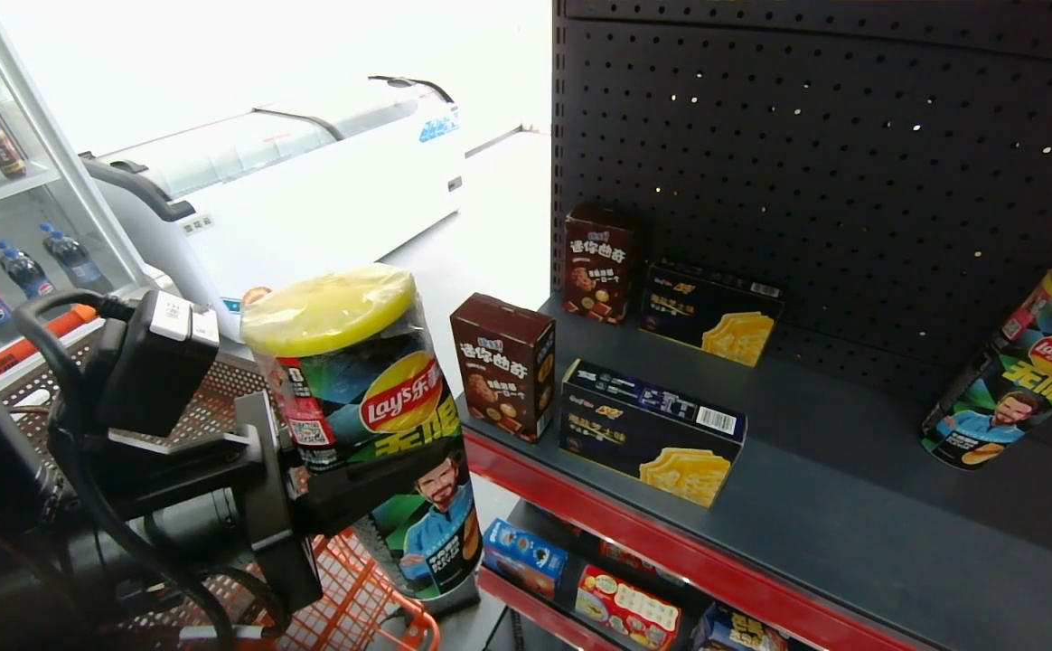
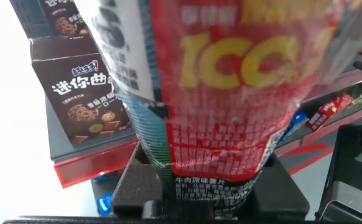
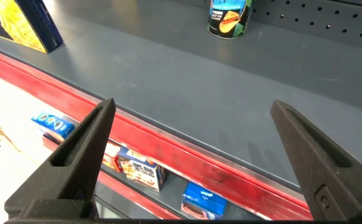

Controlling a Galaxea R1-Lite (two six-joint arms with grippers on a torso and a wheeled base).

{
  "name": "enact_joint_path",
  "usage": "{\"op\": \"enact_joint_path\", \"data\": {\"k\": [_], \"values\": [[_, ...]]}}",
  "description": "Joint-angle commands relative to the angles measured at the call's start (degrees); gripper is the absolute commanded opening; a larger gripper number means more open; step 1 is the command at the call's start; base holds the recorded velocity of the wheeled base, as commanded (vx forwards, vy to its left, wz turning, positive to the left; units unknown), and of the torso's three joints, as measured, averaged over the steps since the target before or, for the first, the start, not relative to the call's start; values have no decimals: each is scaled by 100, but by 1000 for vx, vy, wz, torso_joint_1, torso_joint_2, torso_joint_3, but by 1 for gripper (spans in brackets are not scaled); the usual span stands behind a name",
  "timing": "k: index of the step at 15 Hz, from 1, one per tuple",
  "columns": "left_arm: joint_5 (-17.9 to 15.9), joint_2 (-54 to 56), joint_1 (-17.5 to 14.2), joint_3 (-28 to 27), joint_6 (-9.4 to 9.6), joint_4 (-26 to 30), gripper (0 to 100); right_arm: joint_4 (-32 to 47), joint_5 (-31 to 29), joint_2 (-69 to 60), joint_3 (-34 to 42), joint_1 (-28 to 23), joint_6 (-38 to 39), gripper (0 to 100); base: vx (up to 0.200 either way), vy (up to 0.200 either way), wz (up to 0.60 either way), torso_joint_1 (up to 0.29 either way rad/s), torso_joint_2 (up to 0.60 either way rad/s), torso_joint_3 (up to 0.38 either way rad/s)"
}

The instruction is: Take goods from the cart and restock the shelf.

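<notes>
Lower left of the head view: the orange cart (image 1: 372,606), and above it the left gripper (image 1: 399,470), clamped round the waist of a yellow-lidded chip can (image 1: 354,389). The can stands upright, its long axis vertical, off the shelf and just left of the shelf's red lip (image 1: 580,502). The left wrist view shows the same hold from close in, with the can (image 2: 231,93) rising out of the jaws and a brown box (image 2: 84,93) beyond it.

Centre frame, on the shelf (image 1: 851,515): the brown box (image 1: 503,362) at the near corner, a dark box (image 1: 652,429) just right of it, and two more boxes behind.

To the right lies a bare stretch of deck, with a second can (image 1: 1005,380) far right against the pegboard.

The right gripper (image 3: 193,107) hangs with its jaws wide apart and empty above the red lip, the second can (image 3: 229,17) well beyond it.

The placing appears to fall to the left arm. The free deck lies right of and beyond the held can, past both front boxes, so the can would likely travel rightward over the lip, kept vertical, with the brown box the nearest thing to clip.
</notes>
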State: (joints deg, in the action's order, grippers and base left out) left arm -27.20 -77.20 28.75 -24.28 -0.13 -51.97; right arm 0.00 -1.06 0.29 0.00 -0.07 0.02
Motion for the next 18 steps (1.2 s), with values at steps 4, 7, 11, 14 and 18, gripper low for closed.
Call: {"op": "enact_joint_path", "data": {"k": [4, 7, 11, 14, 18], "values": [[4, -14, -1, -6, -4, -6, 0, 0, 1, 6, 0, -1, -2, 100, 0, 0, -300, 5, 0, 2], [4, -14, -1, -6, -4, -6, 0, 0, 1, 6, 0, -1, -2, 100, 0, 0, -600, 4, -1, 2], [4, -14, -1, -6, -4, -6, 0, 0, 1, 6, 0, -1, -2, 100, 0, 0, -600, -1, 0, 5], [4, -5, -1, -6, -4, -15, 0, -9, 1, -3, 0, -1, 15, 100, 0, 0, -200, 2, 1, 4], [-5, 39, 8, -24, -4, -24, 0, 0, 1, 6, 0, -1, 6, 100, 0, 0, 0, 0, 0, 0]]}}
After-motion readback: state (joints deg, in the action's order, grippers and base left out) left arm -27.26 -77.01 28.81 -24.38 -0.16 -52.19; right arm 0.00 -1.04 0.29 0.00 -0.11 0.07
